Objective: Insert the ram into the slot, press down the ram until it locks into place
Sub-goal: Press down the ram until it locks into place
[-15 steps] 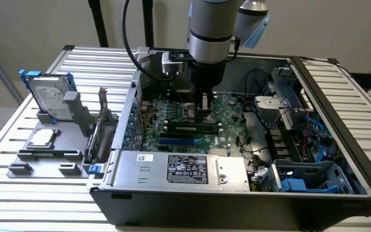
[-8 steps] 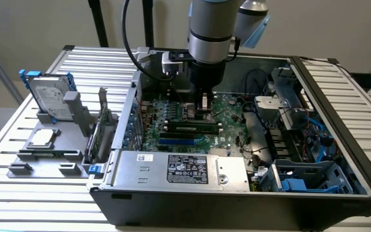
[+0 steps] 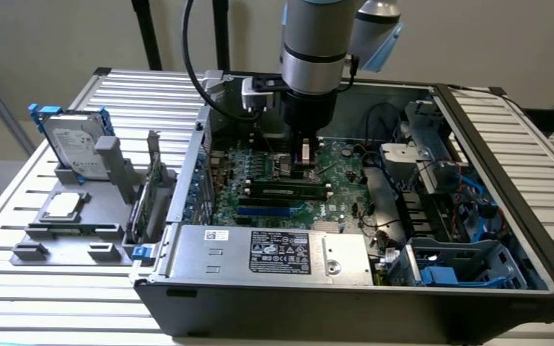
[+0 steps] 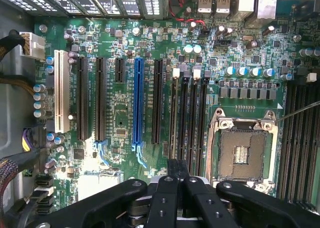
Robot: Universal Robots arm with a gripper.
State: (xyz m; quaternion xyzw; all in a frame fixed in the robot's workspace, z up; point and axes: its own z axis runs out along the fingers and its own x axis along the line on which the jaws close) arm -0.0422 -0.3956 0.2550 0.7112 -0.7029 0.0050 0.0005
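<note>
Slatted metal table (image 3: 55, 288) in front of a pale wall carries an open black computer case (image 3: 354, 310), and the arm hangs down into it. The ram (image 3: 287, 189) stands on edge in the slot (image 3: 257, 195), a long black socket. It lies crosswise just below the tip of the pincer (image 3: 304, 171), slightly toward the case's near wall. I cannot tell whether the tip touches it.

The pincer (image 4: 177, 164) is closed. Its two fingers (image 4: 172, 173) are pressed together with nothing visible between them, pointing straight down at the green motherboard (image 4: 120, 118). In the wrist view a row of parallel black sockets (image 4: 192, 118) runs out from under the fingertips. On one side of the pincer, past another black socket, lies the blue slot (image 4: 138, 103); on the other side, close by, sits the open processor socket (image 4: 242, 150) in its metal frame.

In the exterior view the blue slot (image 3: 267, 211) lies beyond the ram from the pincer. Past it is the silver power supply (image 3: 267, 252) with its dark label. Well apart from the pincer, outside the case at the exterior view's left, a hard drive (image 3: 73, 148) stands upright on a grey holder (image 3: 66, 231).
</note>
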